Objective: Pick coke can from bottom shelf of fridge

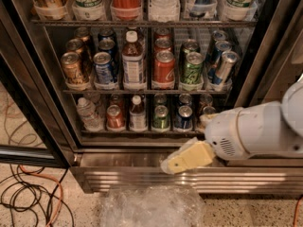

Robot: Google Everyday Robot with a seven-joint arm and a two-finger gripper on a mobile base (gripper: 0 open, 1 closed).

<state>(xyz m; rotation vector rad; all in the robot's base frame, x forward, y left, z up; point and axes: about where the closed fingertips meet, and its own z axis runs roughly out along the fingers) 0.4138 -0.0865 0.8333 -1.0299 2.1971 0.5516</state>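
Note:
The coke can (115, 116) is small and red with a silver top. It stands on the bottom shelf (142, 133) of the fridge (57, 103), second lane from the left, between a clear water bottle (86, 112) and a brown bottle (138, 113). A green can (161, 117) and a blue can (184, 117) stand further right on the same shelf. My gripper (187, 157), cream-coloured on a white arm, hangs in front of the steel base panel (142, 178), below the shelf and to the right of the coke can, touching nothing.
The middle shelf holds another red can (164, 67), a green can (192, 69), blue cans and a bottle. Large cans stand on the top shelf. Crumpled clear plastic (151, 205) lies on the floor in front. Cables (33, 193) trail at the lower left.

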